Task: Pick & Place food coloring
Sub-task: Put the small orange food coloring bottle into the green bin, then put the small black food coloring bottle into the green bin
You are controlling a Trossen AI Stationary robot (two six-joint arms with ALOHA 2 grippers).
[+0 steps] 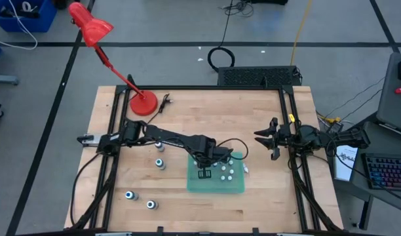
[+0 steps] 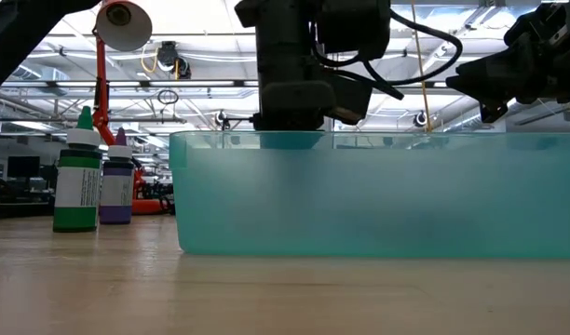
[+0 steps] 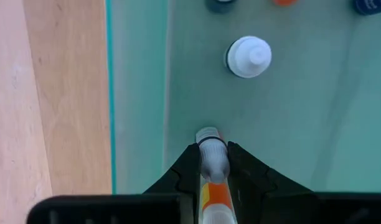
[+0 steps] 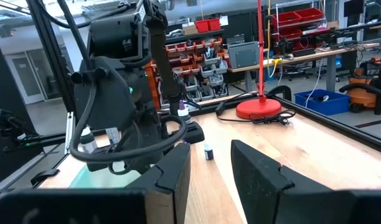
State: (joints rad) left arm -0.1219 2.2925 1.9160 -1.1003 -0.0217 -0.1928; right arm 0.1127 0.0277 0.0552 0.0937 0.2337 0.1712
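A teal tray (image 1: 217, 185) sits near the middle of the table with several small food coloring bottles (image 1: 230, 172) standing in it, one white-capped (image 3: 248, 56). My left gripper (image 1: 204, 172) points straight down into the tray's left part, shut on a small bottle with an orange label (image 3: 214, 194). Several more bottles (image 1: 160, 163) stand on the wood left of the tray, among them a green one (image 2: 77, 177) and a purple one (image 2: 115, 186). My right gripper (image 1: 263, 137) waits open, level, above the table's right side. My left gripper pinches the orange-labelled bottle between its two fingers (image 3: 189, 167), on the bottle's sides just behind the whitish cap (image 3: 207, 138). The fingers come from above and lie along the bottle, whose base end points down toward the tray floor. Whether it touches the floor, I cannot tell.
A red desk lamp stands with its base (image 1: 143, 103) at the far left of the table, a black cable beside it. The tray's left wall (image 3: 109, 93) runs close beside my left gripper. Bare wood lies in front of the tray (image 1: 213, 210).
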